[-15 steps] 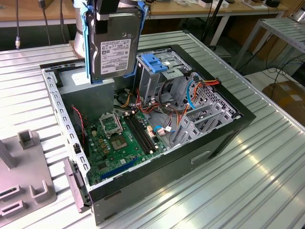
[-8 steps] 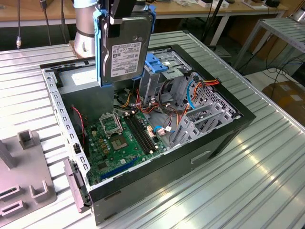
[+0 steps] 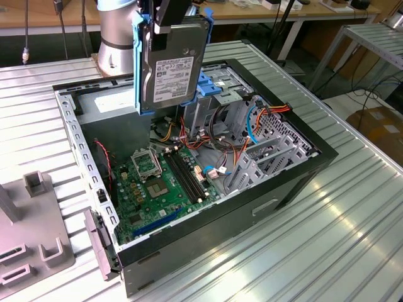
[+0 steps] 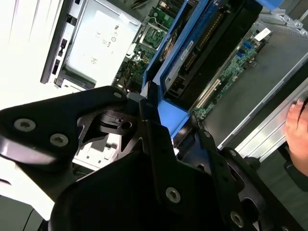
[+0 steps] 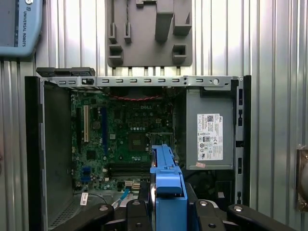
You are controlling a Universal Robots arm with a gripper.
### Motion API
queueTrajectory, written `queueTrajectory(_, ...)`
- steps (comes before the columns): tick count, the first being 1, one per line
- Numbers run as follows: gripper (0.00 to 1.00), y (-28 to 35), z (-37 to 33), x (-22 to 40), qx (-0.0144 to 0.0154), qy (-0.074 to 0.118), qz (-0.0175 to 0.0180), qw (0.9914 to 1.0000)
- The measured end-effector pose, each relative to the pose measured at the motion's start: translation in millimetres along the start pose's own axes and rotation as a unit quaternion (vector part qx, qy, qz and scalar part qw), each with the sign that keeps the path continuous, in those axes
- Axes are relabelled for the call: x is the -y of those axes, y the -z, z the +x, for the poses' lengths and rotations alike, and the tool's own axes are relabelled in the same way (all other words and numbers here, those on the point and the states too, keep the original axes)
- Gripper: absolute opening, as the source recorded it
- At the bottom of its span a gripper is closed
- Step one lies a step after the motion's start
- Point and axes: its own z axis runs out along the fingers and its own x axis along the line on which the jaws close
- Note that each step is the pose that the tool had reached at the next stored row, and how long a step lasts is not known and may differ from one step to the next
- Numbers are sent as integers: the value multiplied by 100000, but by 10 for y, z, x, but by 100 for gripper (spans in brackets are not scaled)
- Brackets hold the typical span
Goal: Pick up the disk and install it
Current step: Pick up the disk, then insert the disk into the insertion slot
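The disk hangs on edge in the air over the open computer case, its labelled face turned toward the exterior view and its light-blue carrier rail framing it. It touches nothing below. We judge that this upright hold suits the drive cage just beside it on the exterior view's right, which also stands upright. The jaws are clamped on the carrier's upper edge, and in both wrist views the blue rail sits pinched between the black fingers, with no gap to see. The case lies on its side on the ribbed metal surface with its panel off, so the motherboard and the power-supply box face upward — open to reach from above. A grey fixture plate rests apart from the case, and a person's hand shows by the case in the second wrist view.
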Motion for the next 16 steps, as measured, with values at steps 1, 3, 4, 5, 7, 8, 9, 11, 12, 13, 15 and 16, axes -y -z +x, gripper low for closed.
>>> queueTrajectory(1, 37, 0, 0, 4, 3, 5, 2, 100000)
queueTrajectory(3, 37, 0, 0, 9, 1, 6, 1, 100000)
queueTrajectory(4, 37, 0, 0, 9, 2, 6, 0, 100000)
queueTrajectory(5, 37, 0, 0, 10, 2, 5, 1, 100000)
queueTrajectory(7, 37, -1, 0, 10, 4, 5, 3, 100000)
queueTrajectory(8, 37, 0, 0, 10, 3, 7, 0, 100000)
queueTrajectory(9, 37, 0, 0, 10, 3, 5, 1, 100000)
queueTrajectory(11, 37, 0, 3, 11, -1, 7, -2, 100000)
queueTrajectory(12, 37, 0, 7, 11, -2, 10, -2, 100000)
queueTrajectory(13, 37, -1, 15, 11, 4, 7, 2, 100000)
queueTrajectory(15, 37, -1, 37, 12, 3, 5, 2, 100000)
queueTrajectory(16, 37, -1, 53, 14, 6, 4, 2, 100000)
